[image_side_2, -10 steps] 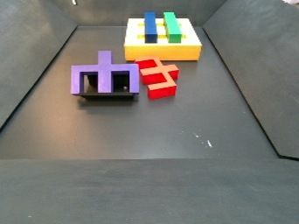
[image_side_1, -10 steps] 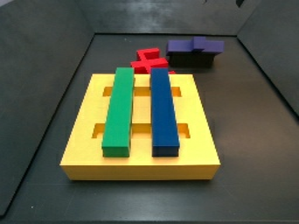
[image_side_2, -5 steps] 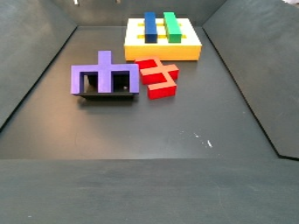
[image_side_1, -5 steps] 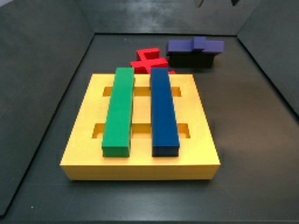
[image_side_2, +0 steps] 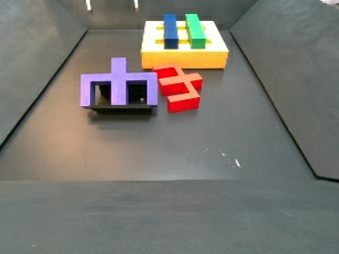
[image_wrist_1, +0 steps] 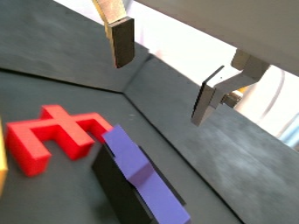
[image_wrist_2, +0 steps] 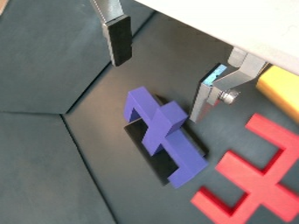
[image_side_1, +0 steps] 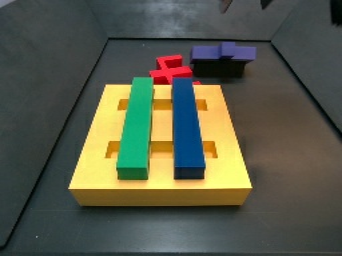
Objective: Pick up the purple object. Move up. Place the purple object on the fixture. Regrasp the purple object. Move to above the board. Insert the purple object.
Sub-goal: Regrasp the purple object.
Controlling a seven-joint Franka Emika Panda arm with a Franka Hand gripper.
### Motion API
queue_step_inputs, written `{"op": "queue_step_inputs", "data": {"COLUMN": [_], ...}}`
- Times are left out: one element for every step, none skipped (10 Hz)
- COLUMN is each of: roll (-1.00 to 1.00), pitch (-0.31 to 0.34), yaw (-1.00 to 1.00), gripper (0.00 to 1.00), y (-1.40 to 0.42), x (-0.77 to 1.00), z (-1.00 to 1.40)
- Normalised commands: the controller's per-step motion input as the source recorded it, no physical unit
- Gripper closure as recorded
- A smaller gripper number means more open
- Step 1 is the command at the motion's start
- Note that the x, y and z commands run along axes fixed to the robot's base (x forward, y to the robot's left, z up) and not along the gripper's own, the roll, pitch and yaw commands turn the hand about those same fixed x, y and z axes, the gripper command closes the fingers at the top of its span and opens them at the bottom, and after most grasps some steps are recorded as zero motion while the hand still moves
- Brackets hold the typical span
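The purple object [image_side_1: 221, 51] lies on top of the black fixture [image_side_1: 222, 70] at the far end of the floor; it also shows in the other side view [image_side_2: 119, 87] on the fixture [image_side_2: 122, 110]. In both wrist views my gripper [image_wrist_1: 163, 68] [image_wrist_2: 162, 68] hangs open above it, with nothing between its fingers [image_wrist_2: 118, 39]. The purple object [image_wrist_2: 162, 131] [image_wrist_1: 146, 179] sits below the jaws, untouched. Only the gripper's tips [image_side_1: 254, 4] reach into a side view, at the upper edge. The yellow board [image_side_1: 230, 135] [image_side_2: 185, 60] lies apart from the fixture.
A red cross-shaped block [image_side_1: 168, 68] [image_side_2: 179, 87] [image_wrist_2: 251, 175] lies on the floor between fixture and board. A green bar [image_side_1: 136, 122] and a dark-blue bar [image_side_1: 186, 125] sit in the board's slots. Dark walls enclose the floor.
The gripper's tips have come further into a side view at its upper edge. The purple object, red block and board have not moved.
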Motion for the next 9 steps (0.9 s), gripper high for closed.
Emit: {"op": "queue_step_inputs", "data": {"roll": [0.67,0.61,0.55,0.55,0.29,-0.02,-0.26,-0.59,-0.78], "pitch": [0.323,0.369,0.454,0.414,0.423,0.434,0.483,0.429,0.314], "yaw": [-0.49,-0.41,-0.20,-0.19,-0.29,-0.36,-0.34,-0.33,-0.29], "gripper": [0.00,0.00,0.00,0.00,0.00,0.00,0.00,0.00,0.00], "y": [0.19,0.09,0.00,0.00,0.00,0.23,0.32,0.35,0.30], "x": [0.05,0.07,0.29,0.37,0.43,0.19,0.05,0.02,0.06], "z": [-0.31,-0.36,-0.42,-0.57,-0.69,-0.59,-0.51,-0.30,-0.22]}}
